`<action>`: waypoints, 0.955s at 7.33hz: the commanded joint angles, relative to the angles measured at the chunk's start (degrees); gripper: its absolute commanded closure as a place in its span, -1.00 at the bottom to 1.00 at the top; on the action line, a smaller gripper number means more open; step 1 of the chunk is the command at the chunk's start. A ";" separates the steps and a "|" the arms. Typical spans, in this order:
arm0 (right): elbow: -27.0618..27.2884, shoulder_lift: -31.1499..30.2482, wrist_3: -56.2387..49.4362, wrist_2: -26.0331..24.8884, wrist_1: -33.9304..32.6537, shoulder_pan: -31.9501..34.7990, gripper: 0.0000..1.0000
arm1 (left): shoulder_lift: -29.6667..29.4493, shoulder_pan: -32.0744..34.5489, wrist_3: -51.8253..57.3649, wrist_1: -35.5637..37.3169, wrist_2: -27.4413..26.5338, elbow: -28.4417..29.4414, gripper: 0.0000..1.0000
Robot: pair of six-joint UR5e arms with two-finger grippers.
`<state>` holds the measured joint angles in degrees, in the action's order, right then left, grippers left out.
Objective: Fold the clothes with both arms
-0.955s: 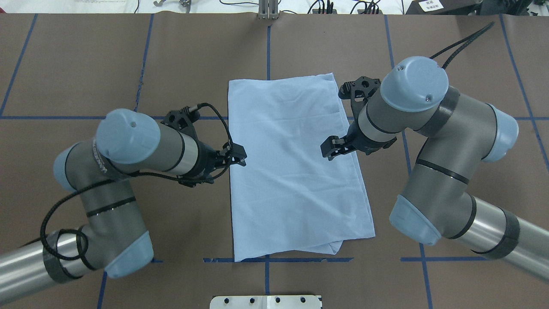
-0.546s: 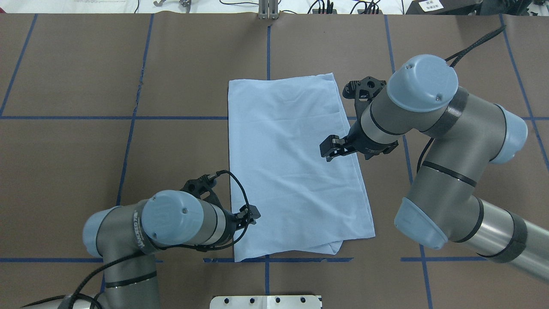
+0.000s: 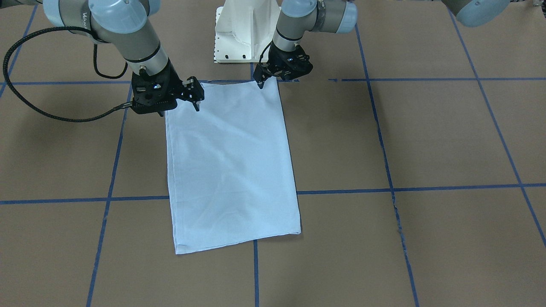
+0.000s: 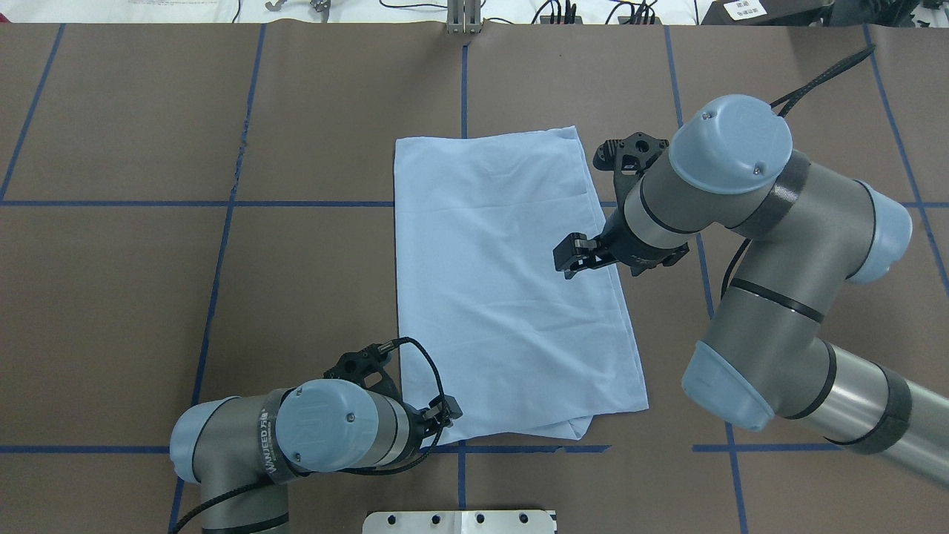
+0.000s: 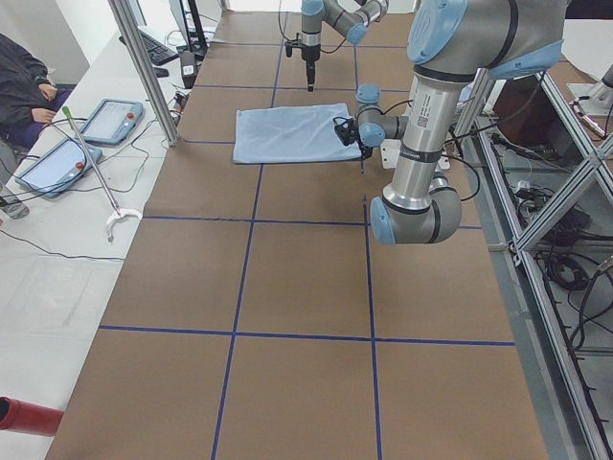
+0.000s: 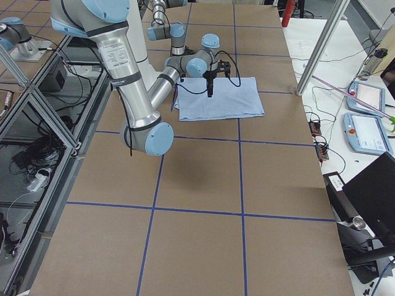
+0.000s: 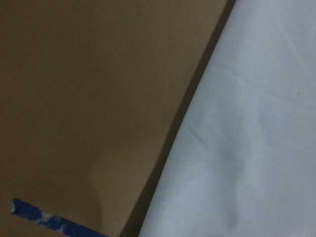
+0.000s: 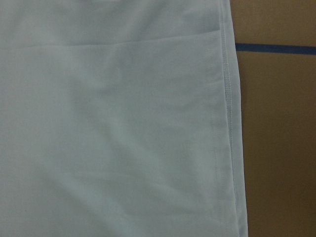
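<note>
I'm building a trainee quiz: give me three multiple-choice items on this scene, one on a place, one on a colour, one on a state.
1. Where by the T-shirt is the left tool? A) its far edge B) its near left corner C) its middle
2. The tape lines are: A) red B) yellow C) blue
3. The T-shirt is: A) crumpled B) flat, folded into a long rectangle C) hanging from a tool
1 B: overhead, it sits at that corner. 2 C: every line is blue. 3 B: it lies flat with straight edges.
</note>
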<state>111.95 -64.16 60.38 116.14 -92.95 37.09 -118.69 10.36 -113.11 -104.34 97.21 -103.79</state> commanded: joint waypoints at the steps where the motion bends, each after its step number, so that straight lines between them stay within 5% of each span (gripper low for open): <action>1: 0.03 0.08 0.00 -0.04 0.05 0.00 -1.00 | -0.14 -0.43 0.00 0.02 -0.71 0.34 -0.64; 4: 0.03 0.08 0.00 -0.04 0.05 0.00 -1.00 | -0.14 -0.43 0.00 0.02 -0.62 0.26 -0.11; 7: 0.03 0.00 0.00 -0.04 -0.04 0.00 -1.00 | -0.05 -0.43 0.09 0.10 -0.62 -0.53 0.80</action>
<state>111.97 -64.15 60.38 116.10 -92.92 37.09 -118.81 9.93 -113.06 -104.27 96.59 -104.09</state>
